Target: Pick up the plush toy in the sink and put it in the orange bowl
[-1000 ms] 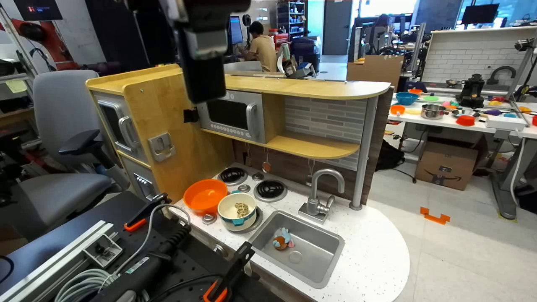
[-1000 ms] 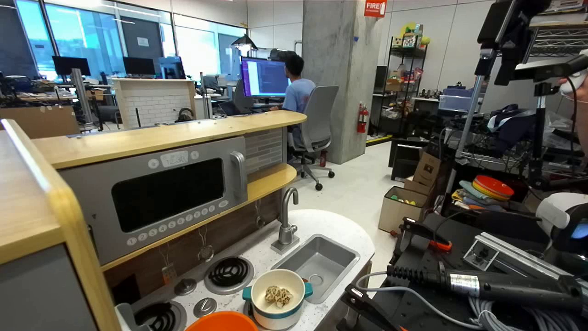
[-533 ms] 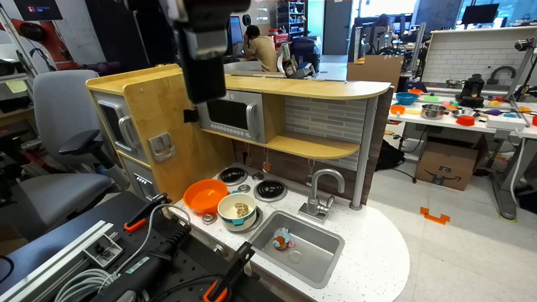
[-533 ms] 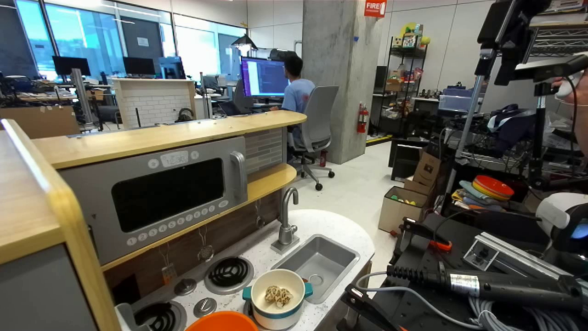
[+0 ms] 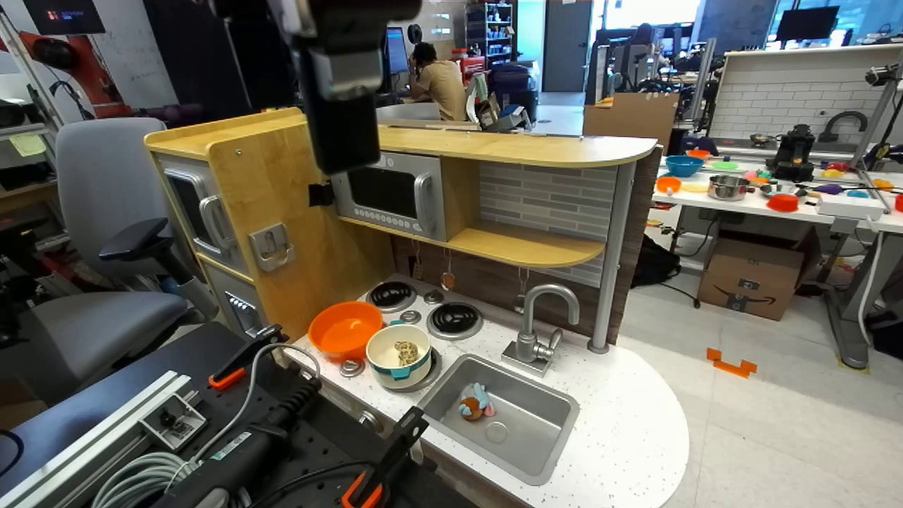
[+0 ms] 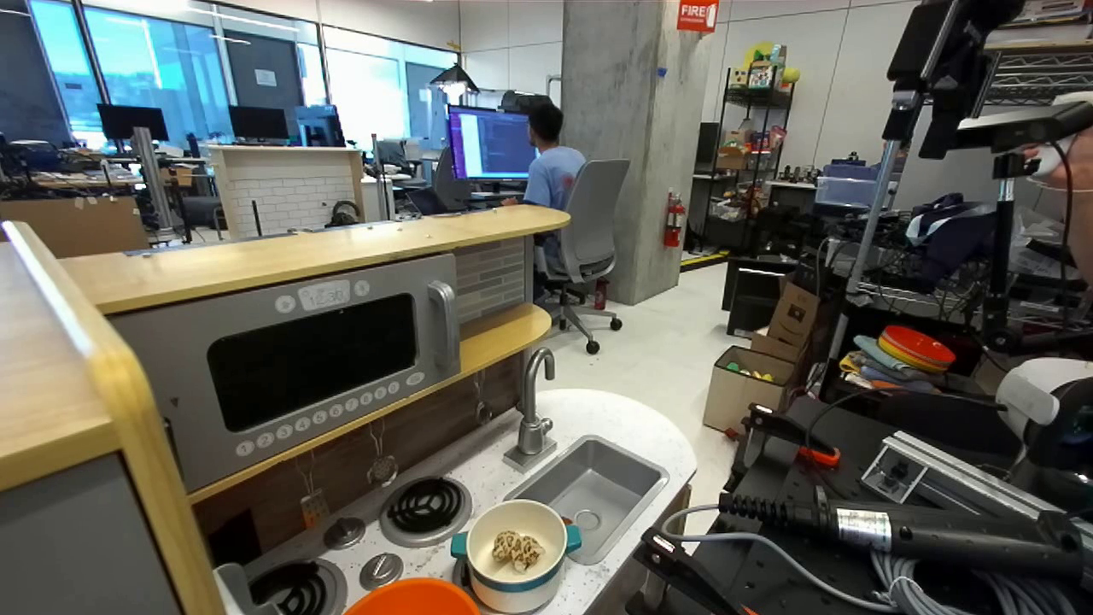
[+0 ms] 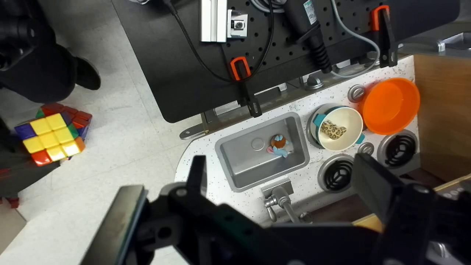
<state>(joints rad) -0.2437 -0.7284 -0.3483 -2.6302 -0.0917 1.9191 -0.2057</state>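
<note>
Gripper (image 7: 281, 158): jaws spread wide across the lower half of the wrist view.
Fingers (image 7: 374, 181): well apart, facing each other.
Black fingertip (image 5: 343, 134): pointing down, in an exterior view.

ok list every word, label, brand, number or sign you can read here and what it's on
"FIRE": red sign, in an exterior view
"1 2 3 4 5 6": buttons on the toy microwave; later ones get too small
"12:30", as best I can tell: microwave display
Too small or blurred: label on the black tool, computer screen, dark monitor
</note>
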